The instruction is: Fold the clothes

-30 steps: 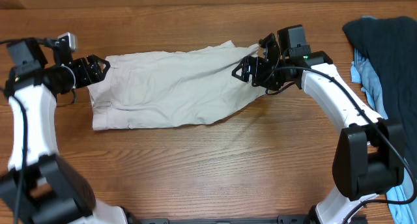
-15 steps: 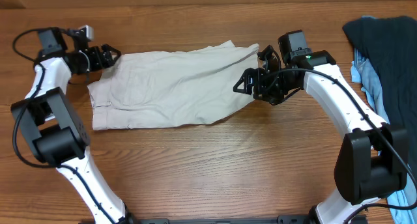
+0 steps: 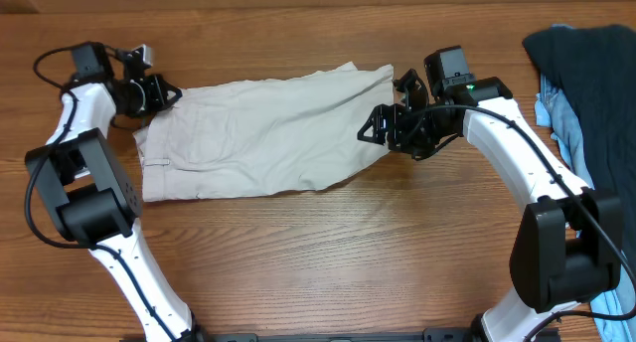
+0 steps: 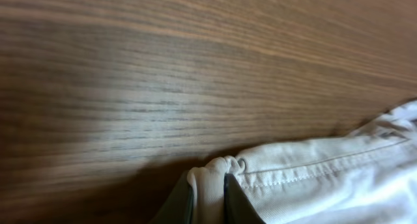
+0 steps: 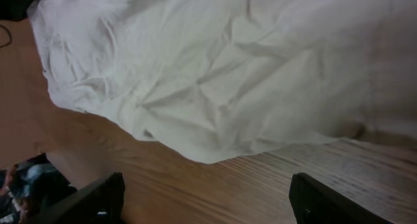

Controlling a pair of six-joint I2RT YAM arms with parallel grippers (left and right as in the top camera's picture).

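The clothes, pale beige shorts [image 3: 258, 133], lie spread flat across the wooden table, waistband at the left. At the upper left corner of the waistband my left gripper [image 3: 162, 93] is shut on a pinch of the cloth; the left wrist view shows that bunched fabric [image 4: 210, 178] clamped between the two fingers [image 4: 236, 203]. My right gripper [image 3: 376, 126] hovers at the right end of the shorts, over a leg hem. In the right wrist view its fingers [image 5: 98, 198] stand wide apart with only bare wood between them, and the shorts [image 5: 215, 74] lie just ahead.
A dark navy garment [image 3: 586, 79] lies piled on a light blue one [image 3: 558, 113] at the table's right edge. The left arm's cable [image 3: 45, 62] loops near the far left.
My left gripper has closed on the waistband corner. The right gripper has barely moved since half a second ago.
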